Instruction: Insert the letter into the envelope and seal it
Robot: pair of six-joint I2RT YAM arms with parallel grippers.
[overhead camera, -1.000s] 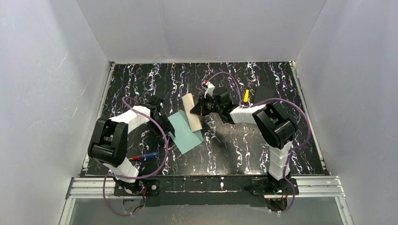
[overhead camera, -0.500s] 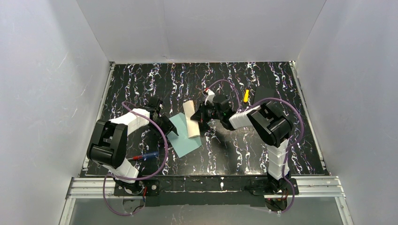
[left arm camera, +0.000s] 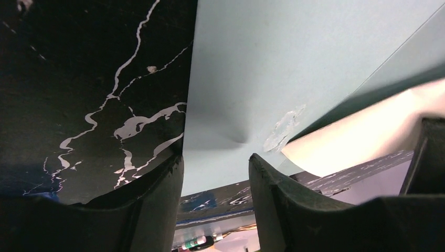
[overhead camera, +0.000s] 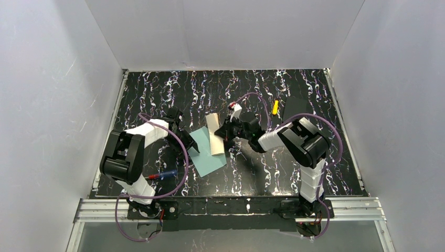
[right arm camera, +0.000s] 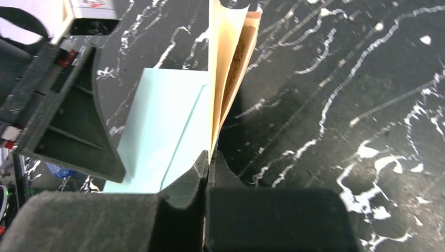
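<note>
The pale teal envelope [overhead camera: 206,153] lies flat on the black marbled table. Over its right edge the tan letter [overhead camera: 214,135] stands on edge, folded. My right gripper [overhead camera: 223,133] is shut on the letter's right edge. In the right wrist view, the right gripper [right arm camera: 209,157] pinches the letter [right arm camera: 229,68], with the envelope [right arm camera: 157,126] to its left. My left gripper [overhead camera: 192,145] is at the envelope's left edge. The left wrist view shows the left gripper [left arm camera: 216,160] open with its fingertips at the envelope [left arm camera: 273,63], which is dented there. The letter [left arm camera: 367,131] glows beyond.
A yellow object [overhead camera: 275,107] and a black square block [overhead camera: 295,104] lie at the back right. A blue pen with a red end [overhead camera: 160,175] lies near the left arm's base. White walls enclose the table on three sides.
My right gripper has carried the letter a little nearer, over the envelope's right part. The envelope has shifted slightly toward the left arm.
</note>
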